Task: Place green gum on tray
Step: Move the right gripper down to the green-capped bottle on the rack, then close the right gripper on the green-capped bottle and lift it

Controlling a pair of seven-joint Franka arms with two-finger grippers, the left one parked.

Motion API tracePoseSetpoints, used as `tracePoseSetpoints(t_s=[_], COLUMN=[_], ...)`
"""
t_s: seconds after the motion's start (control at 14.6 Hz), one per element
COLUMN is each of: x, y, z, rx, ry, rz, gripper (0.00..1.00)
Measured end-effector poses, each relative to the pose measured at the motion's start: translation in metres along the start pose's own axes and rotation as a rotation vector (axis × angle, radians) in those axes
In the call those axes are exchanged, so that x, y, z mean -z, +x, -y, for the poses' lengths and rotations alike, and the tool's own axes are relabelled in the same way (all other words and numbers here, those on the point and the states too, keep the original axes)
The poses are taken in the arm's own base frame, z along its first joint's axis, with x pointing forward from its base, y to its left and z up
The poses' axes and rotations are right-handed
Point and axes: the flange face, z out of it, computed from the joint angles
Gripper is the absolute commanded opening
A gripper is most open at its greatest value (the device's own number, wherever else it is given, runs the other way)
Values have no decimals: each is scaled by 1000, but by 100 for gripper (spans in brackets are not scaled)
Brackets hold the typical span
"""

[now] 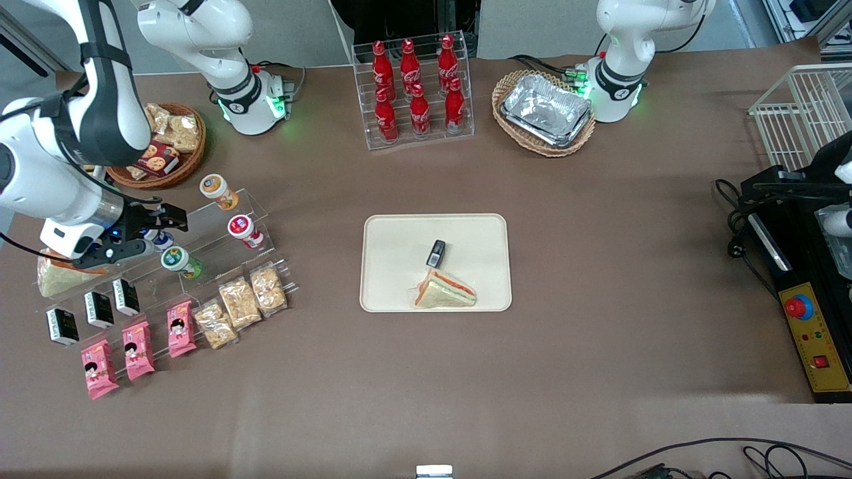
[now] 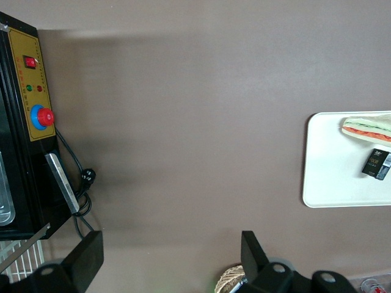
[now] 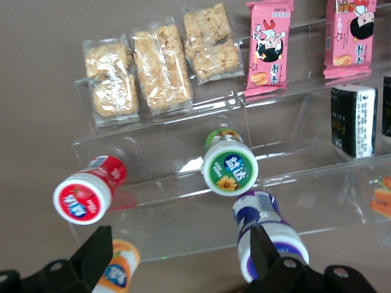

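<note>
**Green gum on the stand, open gripper above it**

The front view alone takes in both ends of the job. The flat cream-beige rectangular tray (image 1: 399,253) sits mid-frame, carrying a triangular sandwich (image 1: 444,291) and a small black box (image 1: 436,253). The clear acrylic stepped stand (image 1: 259,206) is well apart from it, toward the working arm's end of the table.

The left wrist view catches only the tray's end (image 2: 330,171); no stand or gum bottles show there.

The right wrist view looks down on the stand (image 3: 183,201) from above. It shows the gripper (image 3: 177,268) with its two fingers spread wide and nothing between them.

The small green gum bottle with a green-and-white lid (image 3: 230,168) lies on a step of the stand. In this view it is just clear of the fingertips, beside the blue-lidded bottle (image 3: 269,238) that one finger overlaps from well above. The red-lidded bottle (image 3: 85,195) shows near the other finger.

In the front view the gripper (image 1: 160,233) hovers over the stand, and the green gum (image 1: 180,261) shows just below it in the frame
</note>
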Motion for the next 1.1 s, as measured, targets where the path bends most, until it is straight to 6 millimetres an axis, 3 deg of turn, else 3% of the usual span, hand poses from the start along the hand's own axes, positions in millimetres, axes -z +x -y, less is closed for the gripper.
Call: tracePoseSetpoints(t_s=[0.48,0.89,0.96,1.03,1.1], x=[-65,-95,-101,-108,-116], y=[11,19,18,16,14], z=[-27,-31,-31,-30,-29], rx=[97,126,129,134,138], ry=[-21,-29,-32,-35,-35], rz=[-48,-62,-69,-74,-74], gripper=[100,99,87,62,49])
